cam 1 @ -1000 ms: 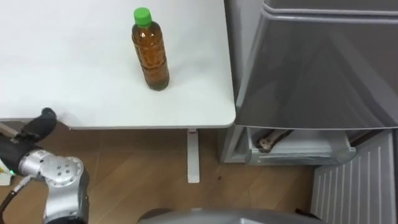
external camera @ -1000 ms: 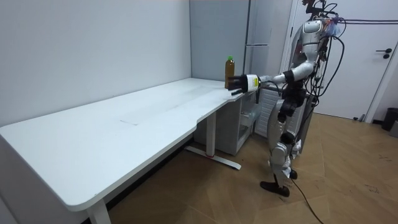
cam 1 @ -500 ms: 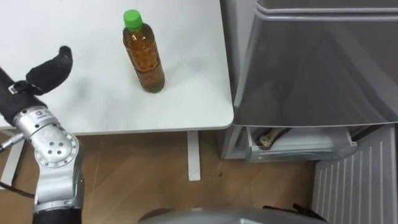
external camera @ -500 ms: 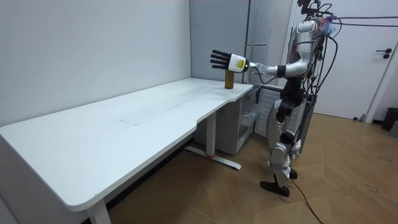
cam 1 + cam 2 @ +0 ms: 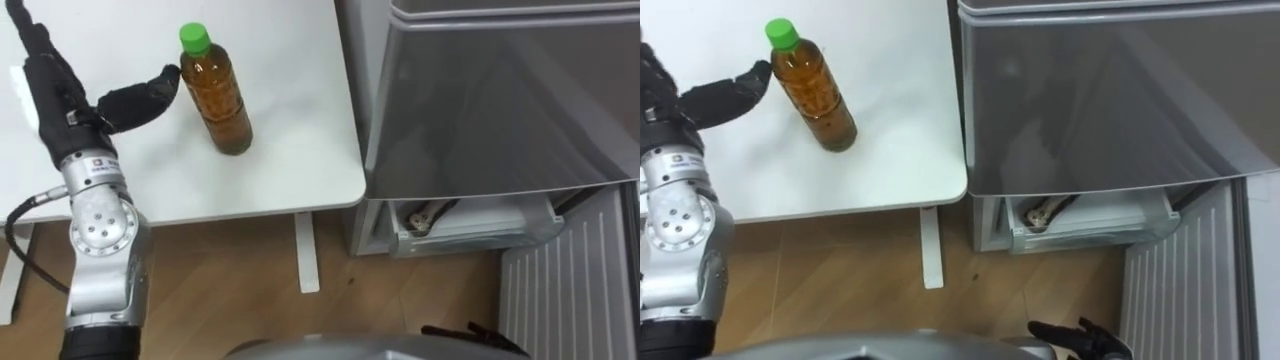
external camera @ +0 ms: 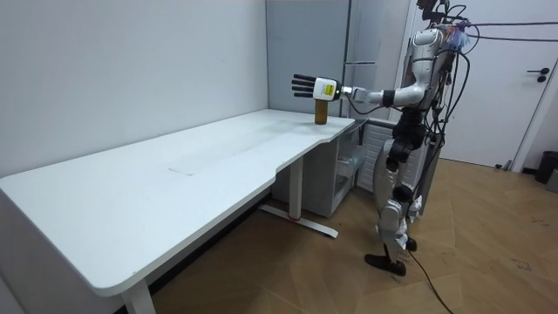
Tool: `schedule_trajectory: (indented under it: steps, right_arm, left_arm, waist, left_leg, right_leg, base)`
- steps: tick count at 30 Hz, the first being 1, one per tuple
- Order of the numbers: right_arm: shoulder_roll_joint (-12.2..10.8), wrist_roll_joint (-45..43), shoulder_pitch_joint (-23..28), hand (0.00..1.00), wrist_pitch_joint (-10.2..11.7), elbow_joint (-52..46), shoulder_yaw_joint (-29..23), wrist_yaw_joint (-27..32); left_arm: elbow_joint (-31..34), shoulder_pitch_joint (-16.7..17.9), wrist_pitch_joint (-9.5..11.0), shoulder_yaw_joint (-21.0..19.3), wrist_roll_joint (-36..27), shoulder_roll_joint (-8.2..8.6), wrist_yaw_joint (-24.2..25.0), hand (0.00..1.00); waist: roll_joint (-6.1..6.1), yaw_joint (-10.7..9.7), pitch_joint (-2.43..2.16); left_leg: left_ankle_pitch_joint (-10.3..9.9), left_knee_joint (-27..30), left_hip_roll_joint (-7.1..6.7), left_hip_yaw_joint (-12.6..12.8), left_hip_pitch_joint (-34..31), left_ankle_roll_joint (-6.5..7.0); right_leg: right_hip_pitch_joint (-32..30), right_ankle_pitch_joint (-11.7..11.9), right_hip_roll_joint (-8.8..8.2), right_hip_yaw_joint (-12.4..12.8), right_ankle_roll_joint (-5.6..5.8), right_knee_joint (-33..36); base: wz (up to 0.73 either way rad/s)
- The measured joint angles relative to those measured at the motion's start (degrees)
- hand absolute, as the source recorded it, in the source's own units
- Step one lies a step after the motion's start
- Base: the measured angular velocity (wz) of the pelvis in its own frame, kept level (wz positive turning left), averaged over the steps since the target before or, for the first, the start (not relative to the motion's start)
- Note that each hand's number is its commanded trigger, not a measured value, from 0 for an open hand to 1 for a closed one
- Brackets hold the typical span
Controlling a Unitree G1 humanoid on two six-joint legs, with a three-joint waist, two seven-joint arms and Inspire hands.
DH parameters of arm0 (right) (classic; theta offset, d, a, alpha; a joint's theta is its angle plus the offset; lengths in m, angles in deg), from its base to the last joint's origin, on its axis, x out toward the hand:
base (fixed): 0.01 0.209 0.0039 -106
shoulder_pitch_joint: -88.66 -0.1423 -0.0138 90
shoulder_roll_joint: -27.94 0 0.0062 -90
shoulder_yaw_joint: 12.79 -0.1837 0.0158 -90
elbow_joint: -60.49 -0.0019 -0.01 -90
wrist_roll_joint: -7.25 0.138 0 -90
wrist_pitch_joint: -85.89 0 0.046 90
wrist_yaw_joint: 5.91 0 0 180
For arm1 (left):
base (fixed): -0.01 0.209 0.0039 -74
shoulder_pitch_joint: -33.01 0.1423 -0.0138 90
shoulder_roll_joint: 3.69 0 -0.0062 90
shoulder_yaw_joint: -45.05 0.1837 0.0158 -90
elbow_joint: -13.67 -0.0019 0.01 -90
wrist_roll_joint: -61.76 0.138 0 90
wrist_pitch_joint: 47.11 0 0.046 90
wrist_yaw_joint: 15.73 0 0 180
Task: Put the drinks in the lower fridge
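1. Task item: clear plastic bottle of brown drink w/ green screw cap (image 5: 220, 105). Pos.: upright on the white rectangular table top (image 5: 290, 160), near the table's rounded corner on the fridge side. It is not in either hand.

2. left hand (image 5: 65, 100): raised over the table, to the robot's left of the bottle. Fingers straight and pointing away from the robot, thumb spread wide toward the bottle. Thumb tip sits level w/ the bottle's shoulder, just beside it; cannot tell whether they touch. Nothing is grasped.

3. right hand (image 5: 1085, 340): low at the robot's side, above the wooden floor (image 5: 230, 290). Fingers loosely spread, nothing held.

4. tall grey fridge (image 5: 500, 100): stands just beside the table's end. Upper door closed. Lower section open: white drawer front (image 5: 470, 222) is exposed below the upper door, and a white ribbed door liner (image 5: 560, 300) shows at lower right. A small brownish item lies in the drawer; too small to identify.

5. Robot pos. (room view): upright on both feet at the table's end, in front of the fridge, left arm stretched approx. horizontally over the table corner.
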Motion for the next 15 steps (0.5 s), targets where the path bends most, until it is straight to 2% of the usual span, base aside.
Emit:
schedule_trajectory:
  steps: [7, 15]
  right_arm:
    - [-0.09, -1.22, -1.12, 0.0, 0.06, 1.88, -1.82, -0.71]
    - [-0.06, -1.23, -1.09, 0.0, -0.06, 1.87, -2.17, -0.91]
  left_arm:
    - [0.0, -2.73, -0.84, -0.02, -2.52, 0.0, 5.75, 0.0]
    - [1.8, -3.18, -3.15, -0.1, -8.21, 0.0, 11.14, 0.0]
  waist:
    - [0.15, -0.4, -0.09]
    - [0.39, -0.71, -0.23]
  left_leg:
    - [0.0, -0.42, 0.05, 0.54, 0.29, 0.0]
    - [0.01, -0.45, 0.38, 0.88, 0.2, -0.04]
  right_leg:
    - [-0.16, 0.0, 0.06, 1.16, 0.0, 0.0]
    - [-0.8, 0.01, 0.33, 1.63, -0.01, 0.64]
  base:
    - [-0.04]
    - [-0.02]
